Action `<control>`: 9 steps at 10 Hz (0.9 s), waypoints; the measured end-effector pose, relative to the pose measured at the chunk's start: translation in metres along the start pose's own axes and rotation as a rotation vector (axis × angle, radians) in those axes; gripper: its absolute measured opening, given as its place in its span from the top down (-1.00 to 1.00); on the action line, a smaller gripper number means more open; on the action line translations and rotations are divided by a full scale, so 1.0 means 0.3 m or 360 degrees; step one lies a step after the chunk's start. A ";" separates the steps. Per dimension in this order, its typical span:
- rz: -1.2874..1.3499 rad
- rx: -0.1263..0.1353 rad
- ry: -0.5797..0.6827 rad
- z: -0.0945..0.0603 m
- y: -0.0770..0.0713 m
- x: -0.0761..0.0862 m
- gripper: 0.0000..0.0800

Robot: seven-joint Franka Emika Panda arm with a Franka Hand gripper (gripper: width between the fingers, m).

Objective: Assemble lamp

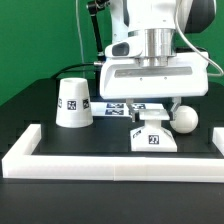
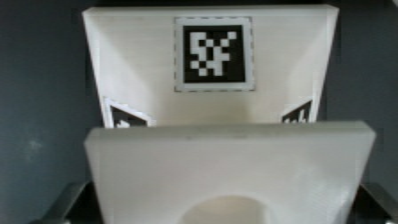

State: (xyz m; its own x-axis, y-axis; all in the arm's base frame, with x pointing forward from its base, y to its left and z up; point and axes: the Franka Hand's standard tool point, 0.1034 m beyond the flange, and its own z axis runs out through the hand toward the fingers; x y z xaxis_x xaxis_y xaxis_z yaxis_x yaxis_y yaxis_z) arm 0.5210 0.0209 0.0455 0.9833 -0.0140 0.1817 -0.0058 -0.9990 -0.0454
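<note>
1 end effector (image 1: pixel 150 119), wide, astride base (image 1: pixel 154 141)

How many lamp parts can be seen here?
3. The shade stands at the exterior view's left, the base lies mid-table under the end effector, and the bulb rests at the exterior view's right. None seems hidden.

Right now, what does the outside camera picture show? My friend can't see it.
The robot's gripper hangs low over a white lamp base on a black table. A white ball bulb sits beside the base on the exterior view's right, a white cone shade stands on that view's left, and a long white bar lies in front.
</note>
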 end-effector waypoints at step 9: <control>-0.0102 0.0043 0.0114 0.039 -0.154 0.183 -0.34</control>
State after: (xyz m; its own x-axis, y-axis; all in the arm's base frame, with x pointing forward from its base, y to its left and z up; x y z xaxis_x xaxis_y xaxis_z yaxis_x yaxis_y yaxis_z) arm 0.5773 0.0669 0.0459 0.9660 0.0460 0.2545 0.0627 -0.9964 -0.0577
